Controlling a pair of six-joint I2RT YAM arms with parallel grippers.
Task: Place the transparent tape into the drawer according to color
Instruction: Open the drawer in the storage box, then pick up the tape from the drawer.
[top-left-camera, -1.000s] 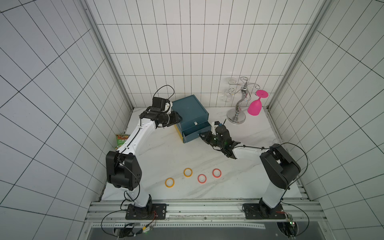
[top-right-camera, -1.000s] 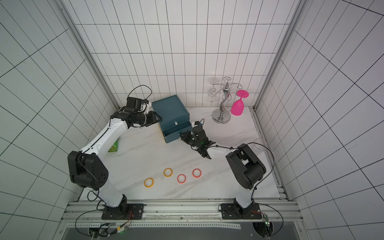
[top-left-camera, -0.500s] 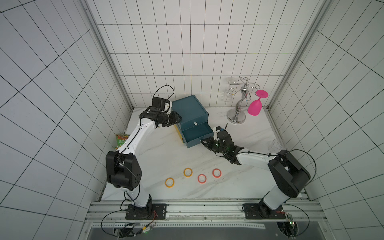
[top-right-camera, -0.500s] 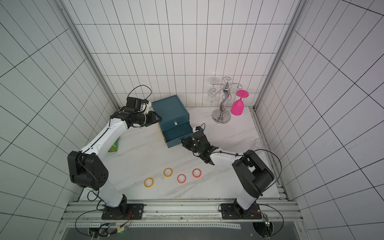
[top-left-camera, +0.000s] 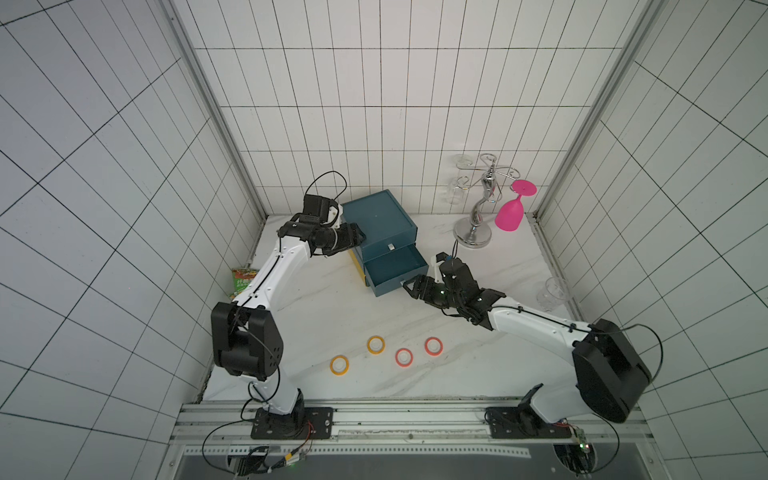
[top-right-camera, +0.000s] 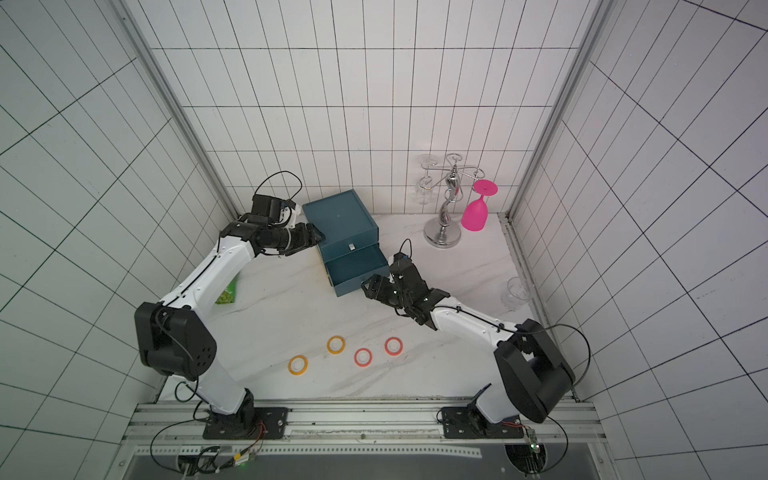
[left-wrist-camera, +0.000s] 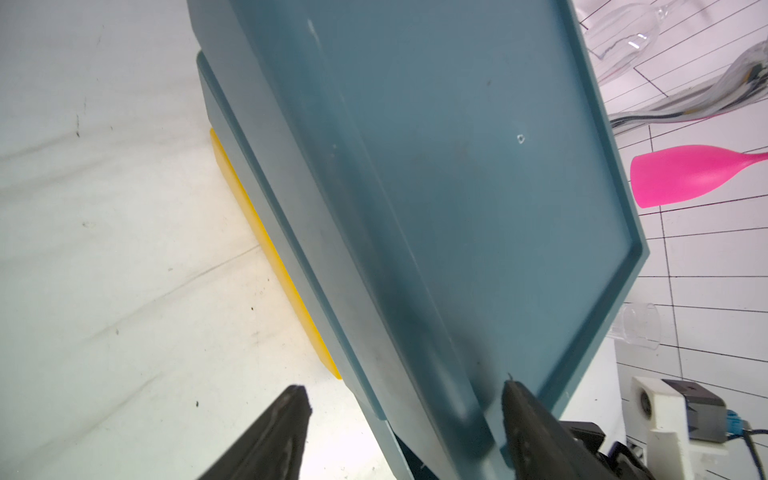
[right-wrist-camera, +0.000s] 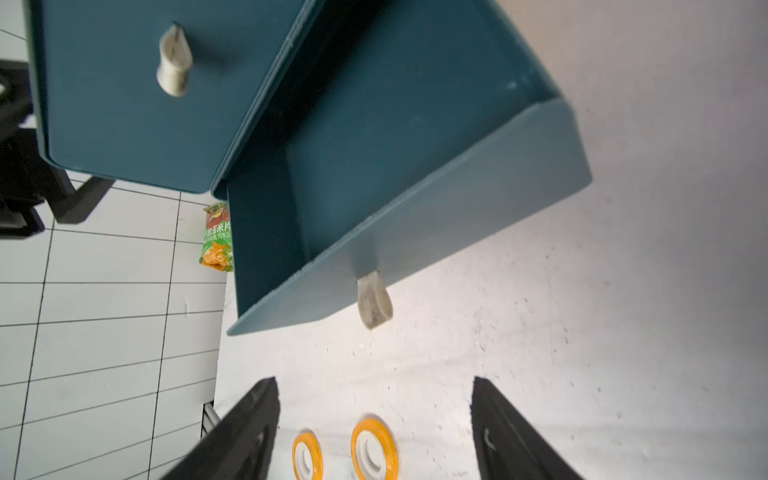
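Two orange-yellow transparent tape rolls (top-left-camera: 339, 365) (top-left-camera: 375, 344) and two red-pink ones (top-left-camera: 404, 357) (top-left-camera: 433, 345) lie flat on the white table near its front. They also show in the wrist view as orange rolls (right-wrist-camera: 374, 451). The teal drawer cabinet (top-left-camera: 378, 220) stands at the back, its lower drawer (top-left-camera: 395, 270) pulled out and showing nothing inside. My right gripper (right-wrist-camera: 374, 386) is open just in front of the drawer's pale handle (right-wrist-camera: 374, 303), holding nothing. My left gripper (left-wrist-camera: 405, 399) is open, its jaws straddling the cabinet's left top edge.
A chrome glass rack (top-left-camera: 473, 232) with a hanging pink goblet (top-left-camera: 509, 212) stands at the back right. A clear glass (top-left-camera: 550, 293) sits by the right wall, a green snack packet (top-left-camera: 243, 282) by the left wall. A yellow strip (left-wrist-camera: 274, 257) lies under the cabinet.
The right gripper drew the lower drawer out toward the front, then opened and let go of its handle. The left gripper's jaws widened at the cabinet edge.
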